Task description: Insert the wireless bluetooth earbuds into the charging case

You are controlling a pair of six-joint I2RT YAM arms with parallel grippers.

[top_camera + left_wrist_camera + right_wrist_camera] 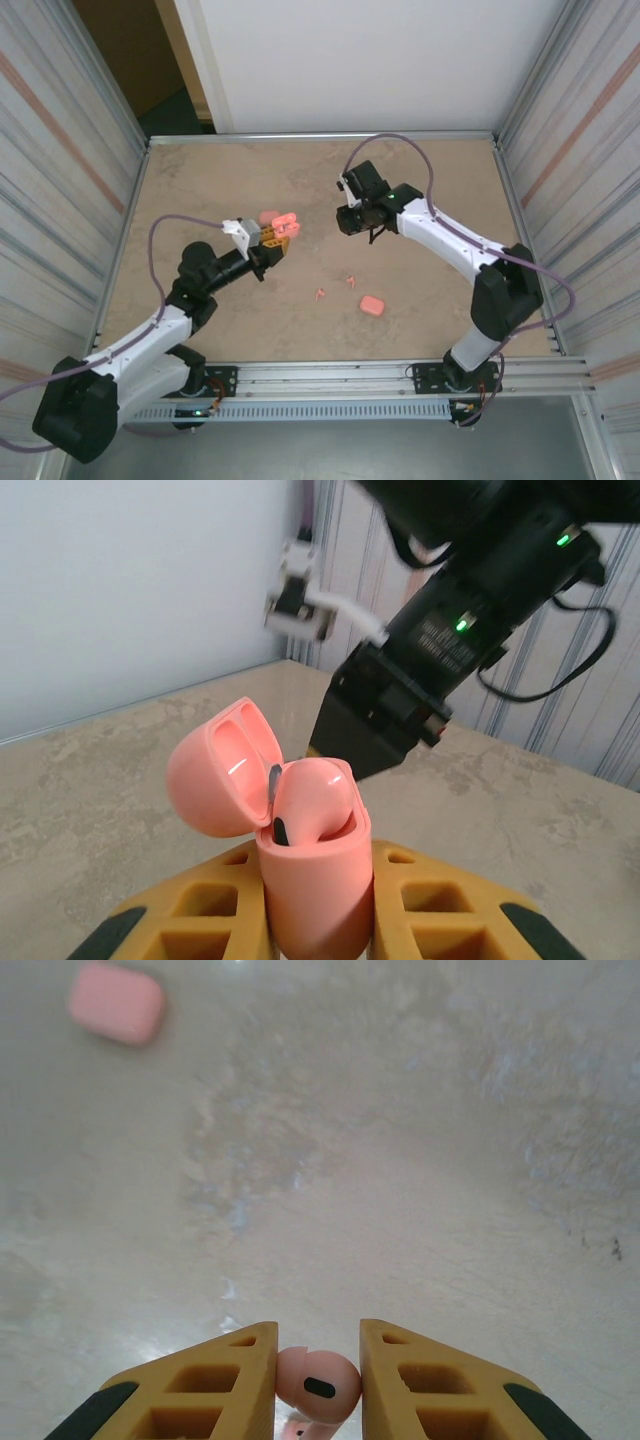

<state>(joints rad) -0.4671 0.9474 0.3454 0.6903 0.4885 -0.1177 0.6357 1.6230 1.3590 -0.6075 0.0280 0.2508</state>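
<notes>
Right pincer [317,1340] grips earbud [318,1385] over mottled beige tabletop [420,1160]; ribbed walls [60,150].

The right tool [318,1340] pinches a pink earbud [318,1385] between its yellow fingers [215,1380] above the mottled tabletop [400,1160]; a blurred pink object, probably a case [117,1002], lies well apart.

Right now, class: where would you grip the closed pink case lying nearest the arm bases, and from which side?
Probably from straight above, pinching across its shorter width: the closed charging case lies flat on the table, low and rounded, with nothing touching its sides.
</notes>
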